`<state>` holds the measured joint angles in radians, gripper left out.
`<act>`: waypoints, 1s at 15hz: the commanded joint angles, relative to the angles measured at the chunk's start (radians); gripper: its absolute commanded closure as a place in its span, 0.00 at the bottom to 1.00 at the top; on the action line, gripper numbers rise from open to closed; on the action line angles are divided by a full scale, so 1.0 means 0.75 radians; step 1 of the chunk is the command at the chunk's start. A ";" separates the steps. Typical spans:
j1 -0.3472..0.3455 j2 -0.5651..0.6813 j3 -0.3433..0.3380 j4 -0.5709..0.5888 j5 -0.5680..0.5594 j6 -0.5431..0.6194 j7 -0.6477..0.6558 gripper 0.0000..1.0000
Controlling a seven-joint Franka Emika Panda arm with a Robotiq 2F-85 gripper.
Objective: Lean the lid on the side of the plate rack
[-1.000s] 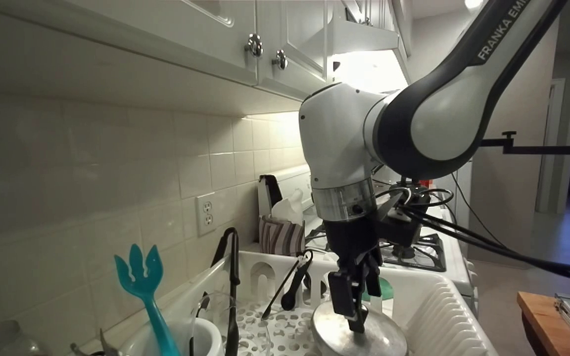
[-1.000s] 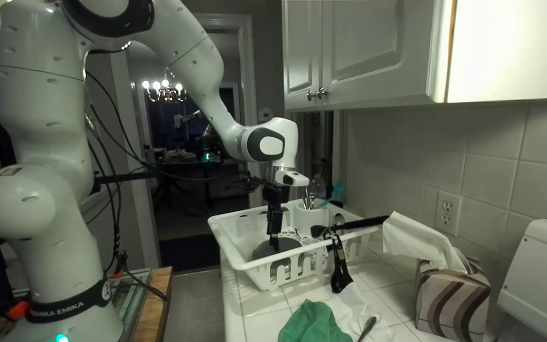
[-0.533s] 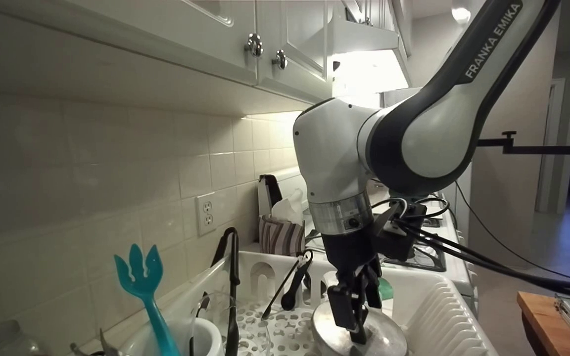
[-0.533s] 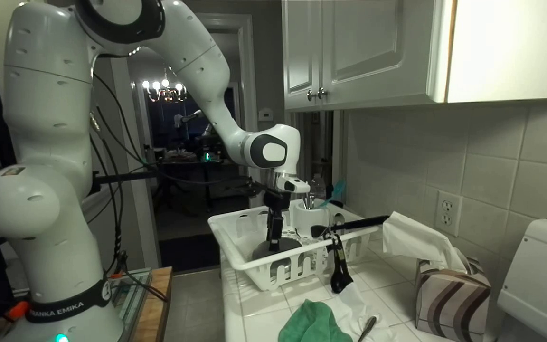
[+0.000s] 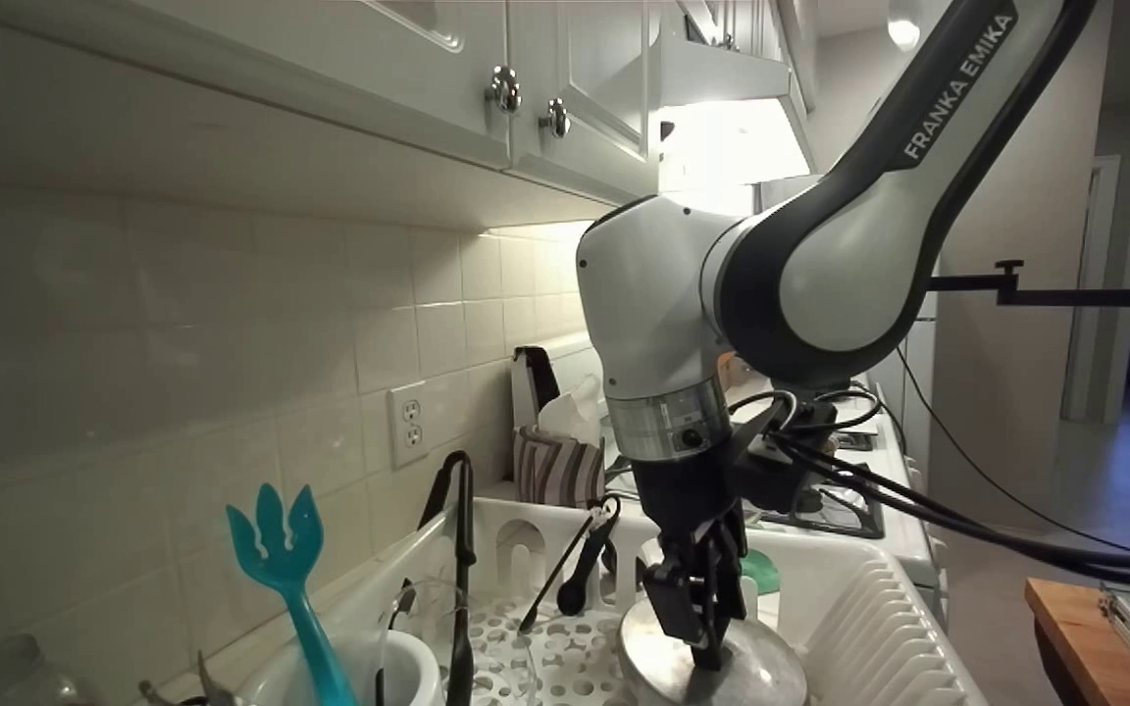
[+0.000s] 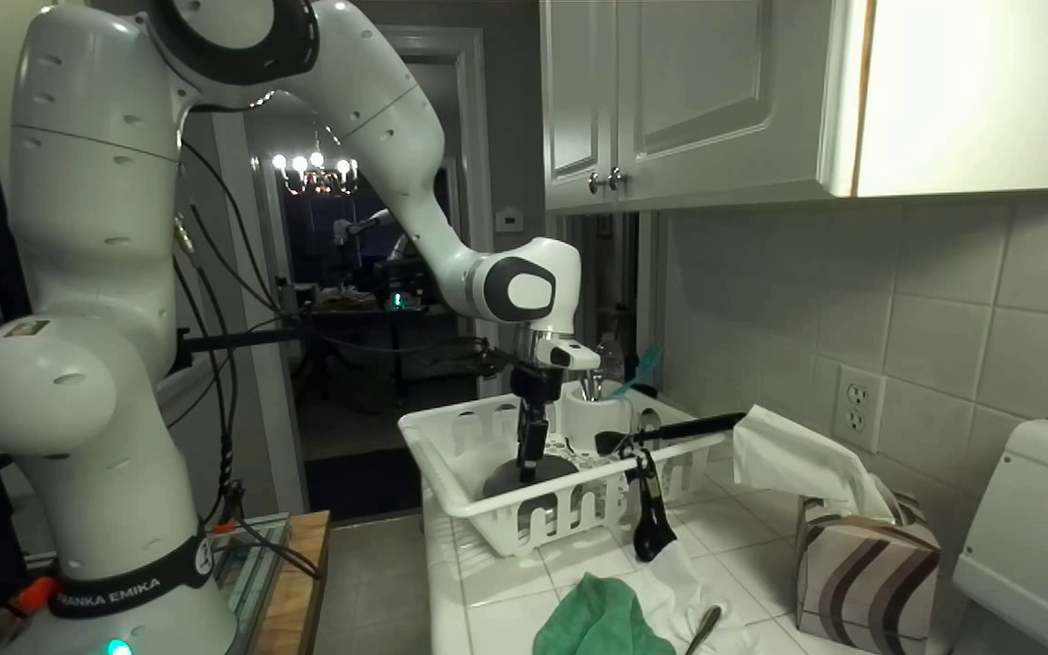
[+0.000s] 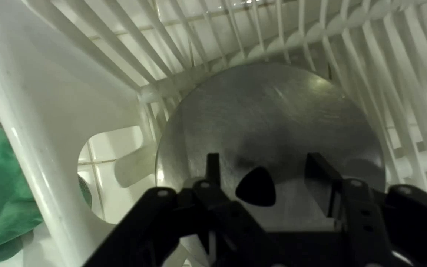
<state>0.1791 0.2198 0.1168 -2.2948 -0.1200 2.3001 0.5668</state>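
One green cloth (image 7: 2, 189) lies outside the white plate rack (image 7: 69, 85) at the wrist view's left. Next, inside the rack, sits the round metal pot lid (image 7: 269, 107), its black knob (image 7: 257, 188) uppermost. The gripper (image 7: 263, 167) stands wide, straddling that knob with a gap on either side. The lid is probably stiff, fairly light and slick; the knob seems the place to hold, though the lid may pivot there. Rightmost runs the rack's ribbed side (image 7: 401, 59).
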 commanded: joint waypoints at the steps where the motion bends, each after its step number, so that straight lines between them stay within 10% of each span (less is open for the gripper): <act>1: 0.029 0.030 -0.018 0.034 -0.007 -0.013 0.020 0.68; 5: 0.031 0.033 -0.020 0.036 -0.004 -0.012 0.011 0.95; 15: 0.149 -0.268 0.046 -0.044 -0.198 -0.224 0.216 0.94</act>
<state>0.2464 0.1434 0.1304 -2.2754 -0.1540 2.2061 0.6156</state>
